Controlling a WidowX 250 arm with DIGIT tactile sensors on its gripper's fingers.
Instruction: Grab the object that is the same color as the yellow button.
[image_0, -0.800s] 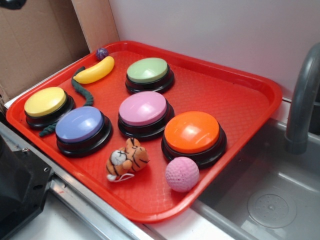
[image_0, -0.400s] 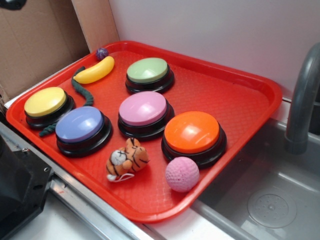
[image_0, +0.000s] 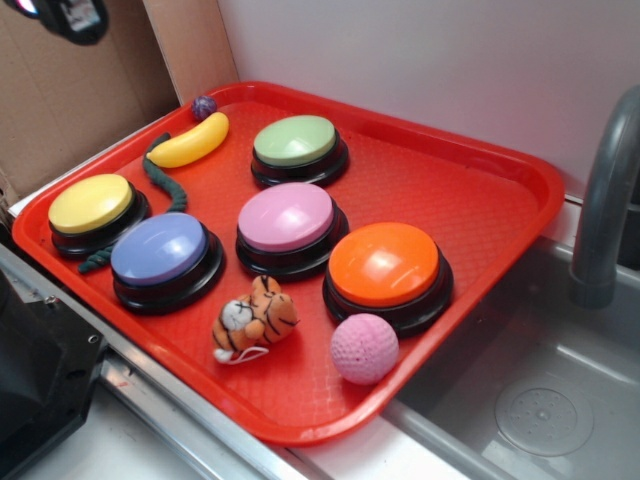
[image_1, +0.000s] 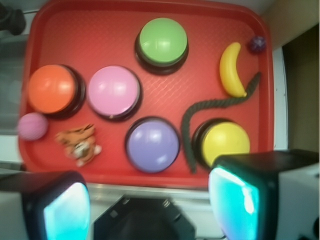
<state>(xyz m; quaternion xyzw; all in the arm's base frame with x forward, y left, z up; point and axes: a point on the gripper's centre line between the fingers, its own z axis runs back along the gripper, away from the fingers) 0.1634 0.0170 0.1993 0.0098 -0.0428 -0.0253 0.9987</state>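
Wrist view: yellow toy banana (image_1: 231, 69) lying lengthwise toward tray's (image_1: 225, 20) far edge, one tip touching green rope (image_1: 210, 107), beyond yellow button (image_1: 225, 142). Well ahead of gripper (image_1: 150, 205), jaws spread wide, holding nothing.

Tool (image_0: 70, 15) cut off by the exterior view's top edge, only a dark bit shows. In the wrist view both fingers (image_1: 240, 195) run off the bottom edge, and one covers part of the yellow button (image_1: 225, 142). Wrist view blurred; tiger toy (image_1: 79, 145) smeared. Faucet (image_0: 605, 200) cropped at the right.
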